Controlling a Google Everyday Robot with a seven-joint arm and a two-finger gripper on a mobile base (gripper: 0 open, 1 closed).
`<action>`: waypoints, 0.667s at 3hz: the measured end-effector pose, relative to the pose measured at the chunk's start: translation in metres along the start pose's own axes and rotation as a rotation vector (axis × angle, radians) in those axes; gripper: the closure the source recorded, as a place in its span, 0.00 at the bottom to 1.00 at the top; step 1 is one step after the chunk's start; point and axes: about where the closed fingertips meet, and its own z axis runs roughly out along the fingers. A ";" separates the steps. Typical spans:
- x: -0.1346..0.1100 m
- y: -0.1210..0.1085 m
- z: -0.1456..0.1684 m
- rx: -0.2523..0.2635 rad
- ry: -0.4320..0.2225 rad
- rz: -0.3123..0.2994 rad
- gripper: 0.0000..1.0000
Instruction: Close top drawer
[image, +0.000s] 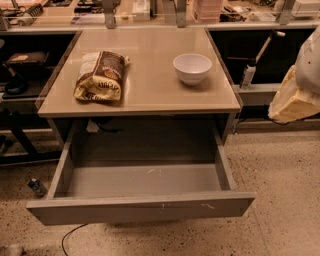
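Note:
The top drawer is pulled far out from under the table. It is wide, shallow, grey and empty, and its flat front has small pale scratches at centre and right. My gripper is partly in view. Only a white and cream part of it shows at the right edge, level with the table top and well to the right of the drawer.
On the beige table top lie a brown chip bag at the left and a white bowl at the right. A cluttered bench runs behind. A small bottle and a cable lie on the speckled floor at the left.

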 end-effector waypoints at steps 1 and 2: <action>0.025 0.048 0.019 -0.075 0.052 0.083 1.00; 0.055 0.110 0.058 -0.202 0.122 0.162 1.00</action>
